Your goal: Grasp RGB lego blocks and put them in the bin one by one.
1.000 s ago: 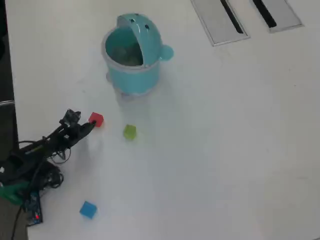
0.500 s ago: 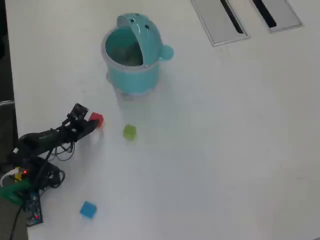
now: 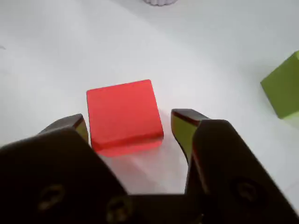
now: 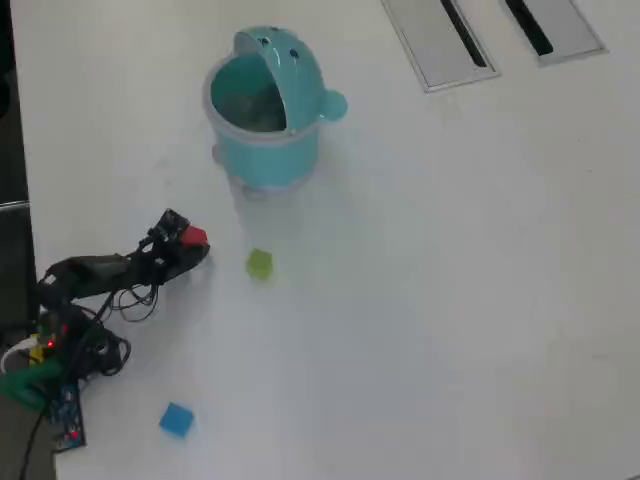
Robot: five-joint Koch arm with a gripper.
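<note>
- Over the last second the arm had reached further toward the red block, its gripper now straddling it.
- The bin stood well apart, lid up.
- The jaws were spread wider than the red block, 1 tip on each side, not yet gripping.
- The yellow-green block lay near; the blue block sat well apart.
- The cube looked light, rigid and smooth; its 2 flat opposite faces seemed the best hold.

The arm reaches low across the picture's left side in the overhead view, its hand spread apart, one finger on each side of a gap.
</note>
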